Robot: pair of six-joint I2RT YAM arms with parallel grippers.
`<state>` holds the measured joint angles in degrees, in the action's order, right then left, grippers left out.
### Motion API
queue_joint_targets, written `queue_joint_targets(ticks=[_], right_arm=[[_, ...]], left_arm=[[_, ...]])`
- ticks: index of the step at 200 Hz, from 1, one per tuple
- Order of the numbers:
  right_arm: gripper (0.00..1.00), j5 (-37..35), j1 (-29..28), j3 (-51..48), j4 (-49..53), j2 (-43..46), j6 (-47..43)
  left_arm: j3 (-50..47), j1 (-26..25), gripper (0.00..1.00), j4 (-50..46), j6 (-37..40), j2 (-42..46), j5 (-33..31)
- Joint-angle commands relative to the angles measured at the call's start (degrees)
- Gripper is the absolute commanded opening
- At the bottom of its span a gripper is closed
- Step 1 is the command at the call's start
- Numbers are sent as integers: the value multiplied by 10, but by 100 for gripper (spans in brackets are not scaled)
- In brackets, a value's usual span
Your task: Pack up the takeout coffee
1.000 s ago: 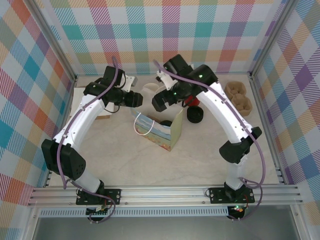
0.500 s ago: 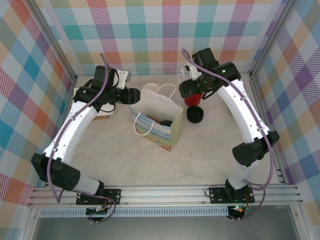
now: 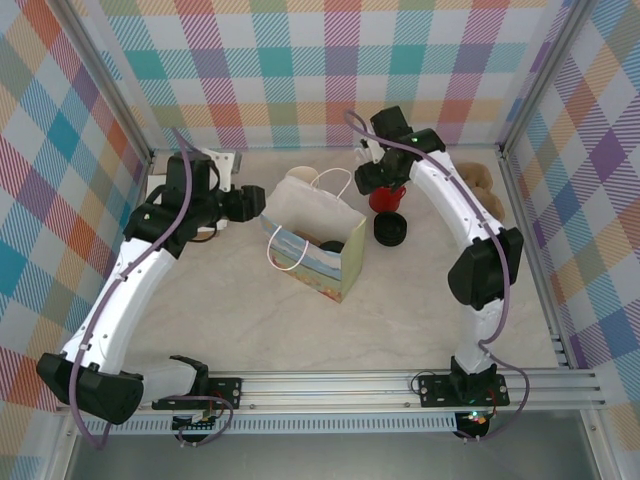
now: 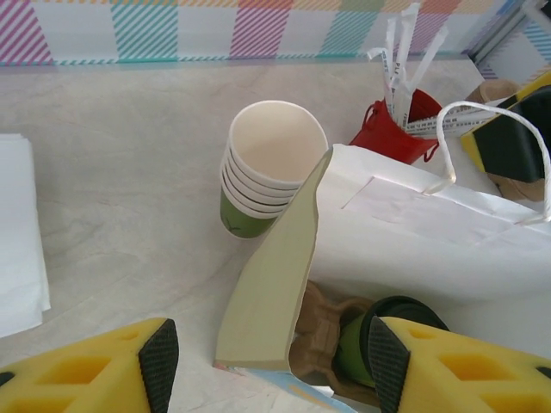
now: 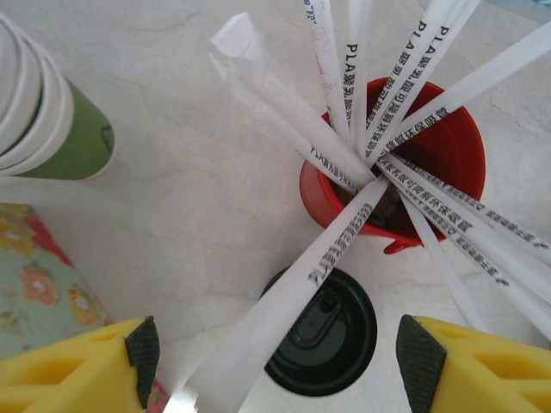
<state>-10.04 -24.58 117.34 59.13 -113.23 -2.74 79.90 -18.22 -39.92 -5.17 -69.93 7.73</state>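
The takeout coffee [image 4: 379, 331], a green cup with a black lid, stands inside the white paper bag [image 4: 422, 241] in a brown carrier [image 4: 323, 323]. From above its lid shows as a dark spot [image 3: 331, 246] in the bag [image 3: 312, 228]. My left gripper [image 4: 274, 366] is open, its fingers either side of the bag's near side flap [image 4: 275, 275] and touching nothing. It hovers at the bag's left rim [image 3: 255, 200]. My right gripper [image 5: 282, 357] is open above the red mug [image 5: 430, 163], with one white stick [image 5: 293, 292] running between the fingers, untouched. It hangs at the back right [image 3: 385, 182].
A stack of lidless green cups [image 4: 258, 172] stands behind the bag, next to the red mug of sticks [image 3: 388, 200]. A black lid [image 3: 390, 230] lies on the table right of the bag. Brown carriers [image 3: 482, 180] sit far right, white napkins [image 4: 17, 232] far left.
My right gripper has left the space over the bag and swung back right above the red mug, narrowing somewhat. My left gripper has widened and drawn back left from the bag's rim.
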Motion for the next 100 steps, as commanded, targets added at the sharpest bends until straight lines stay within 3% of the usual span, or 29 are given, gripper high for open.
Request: queue_joint_targets(ticks=[1,100], right_arm=[[70,5,2,23,-10,-21,-15],[27,-31,5,59,24,-22,-23]], left_arm=[[-8,4,62,11,-5,18,-18],[-9,7,63,12,-1,19,-26]])
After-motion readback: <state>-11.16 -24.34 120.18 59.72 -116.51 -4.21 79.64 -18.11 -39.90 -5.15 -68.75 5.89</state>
